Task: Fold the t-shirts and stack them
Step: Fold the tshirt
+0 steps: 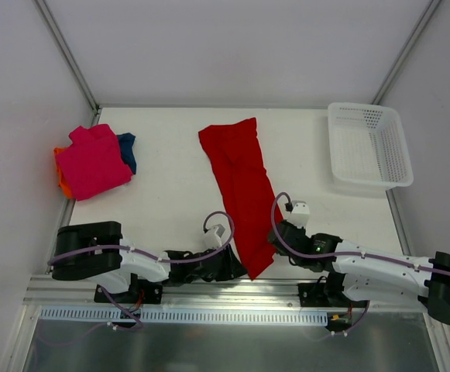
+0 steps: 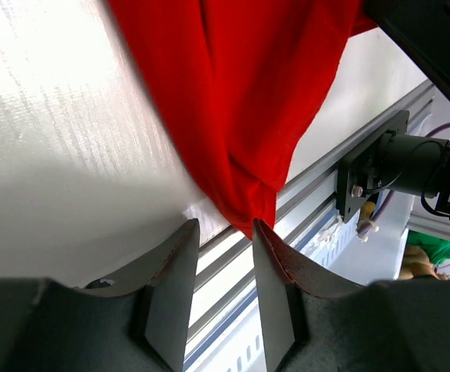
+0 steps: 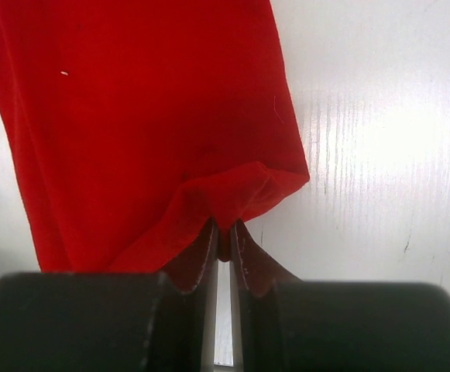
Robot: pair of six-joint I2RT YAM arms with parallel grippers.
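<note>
Right pincer (image 3: 223, 230) nipping one red t-shirt (image 3: 139, 116) — three t-shirts (image 1: 93, 163) piled

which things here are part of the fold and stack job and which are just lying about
Part of the job:
- red t-shirt, lying as a long strip in the middle of the table
- magenta-pink t-shirt, on top of the far-left pile
- orange t-shirt, peeking out under it
- dark blue t-shirt, also peeking out under it

Lying about:
- white mesh basket, far right
</note>
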